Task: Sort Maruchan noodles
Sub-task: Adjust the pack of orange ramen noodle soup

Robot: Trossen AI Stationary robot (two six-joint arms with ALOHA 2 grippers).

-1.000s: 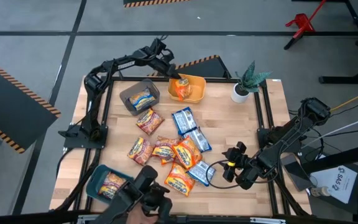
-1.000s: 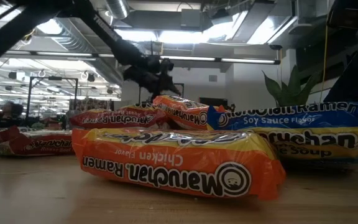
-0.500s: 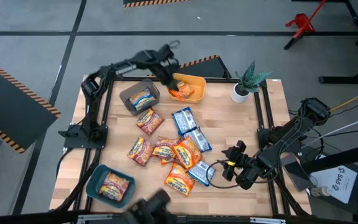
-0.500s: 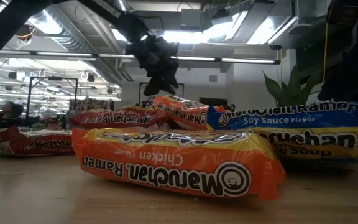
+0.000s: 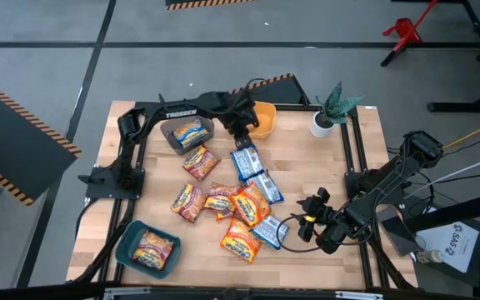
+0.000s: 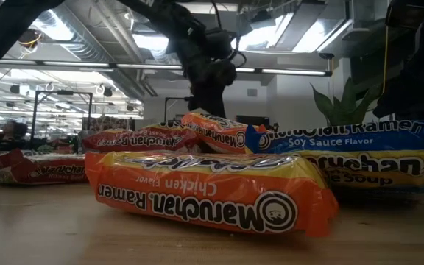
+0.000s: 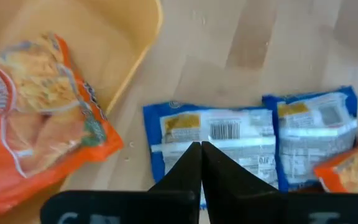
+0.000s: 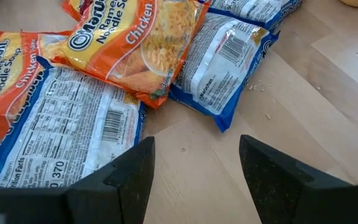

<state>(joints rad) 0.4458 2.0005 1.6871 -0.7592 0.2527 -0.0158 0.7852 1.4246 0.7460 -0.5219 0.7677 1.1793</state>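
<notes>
High view: on the pale wooden worktop (image 5: 307,162), the loose orange, blue and red-pink crinkly plastic Maruchan noodle packets (image 5: 238,202) lie in a scatter from the middle toward the near edge, presumably because they await sorting by colour. Three plastic bins already hold one packet each as far as can be seen: a grey bin (image 5: 187,133) and a yellow-orange bin (image 5: 262,119) along the far edge, and a teal bin (image 5: 147,248) at the near left corner. The left gripper (image 5: 240,133) hangs between the yellow-orange bin and the farthest blue packet (image 5: 245,161), its fingers pressed together and holding nothing; it is judged to be on its way to a fresh pick. The right gripper (image 5: 307,223) waits above the worktop right of the middle, beside the blue packets at the heap's edge. A potted green plant in a white pot (image 5: 325,119) stands at the far right corner. Low view: an orange chicken-flavour packet (image 6: 210,191) lies flat in the foreground, with a blue soy-sauce packet (image 6: 366,158) behind it; the dark left arm (image 6: 208,66) descends behind the heap. Left wrist view: the closed fingertips (image 7: 199,163) meet in a point directly over the blue packet lying barcode side up; an orange packet (image 7: 33,118) rests inside the yellow-orange bin. Right wrist view: the right gripper's fingers (image 8: 120,177) stand well apart and empty, facing overlapped blue and orange packets.
</notes>
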